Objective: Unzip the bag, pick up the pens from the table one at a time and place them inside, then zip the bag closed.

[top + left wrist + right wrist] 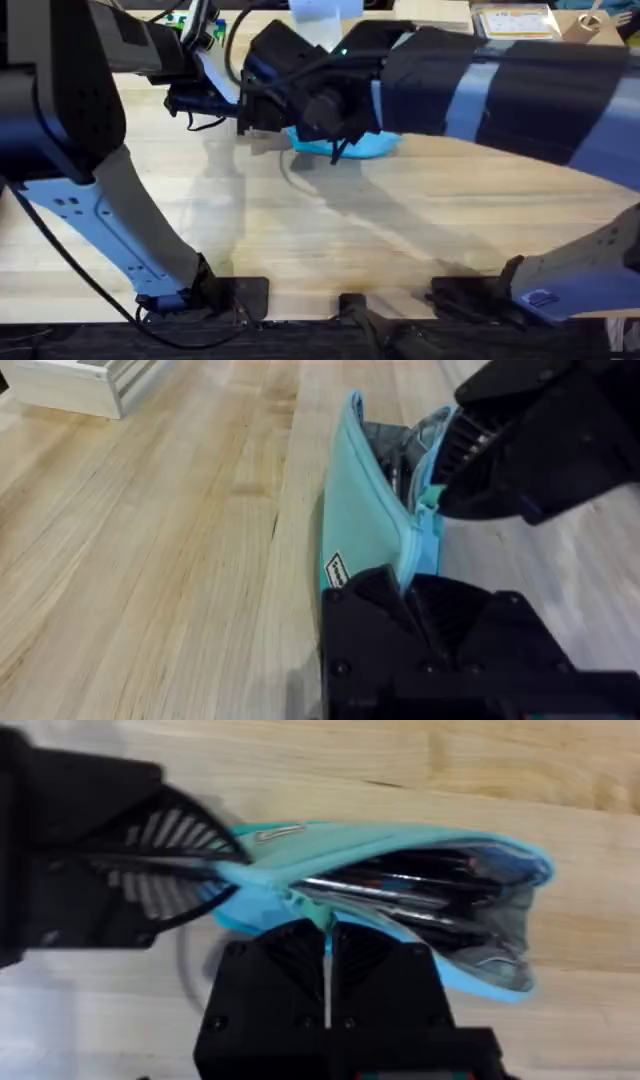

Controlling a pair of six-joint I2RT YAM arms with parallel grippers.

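Observation:
The light-blue bag (368, 148) lies on the table (300, 230) under both arms. My left gripper (400, 582) is shut on one end of the bag (362, 520), pinching the fabric by the zipper's end. My right gripper (327, 925) is shut on the zipper pull (431, 495) a short way along the zipper. Past the pull the bag (330, 838) gapes open, and dark pens (400, 890) lie inside it. In the overhead view the left gripper (255, 125) and the right gripper (325, 125) sit close together at the bag's left end.
A white box (80, 385) stands at the far side of the table. A printed packet (515, 20) and a white object (325, 10) lie along the back edge. Bare wood stretches in front of the bag toward the arm bases.

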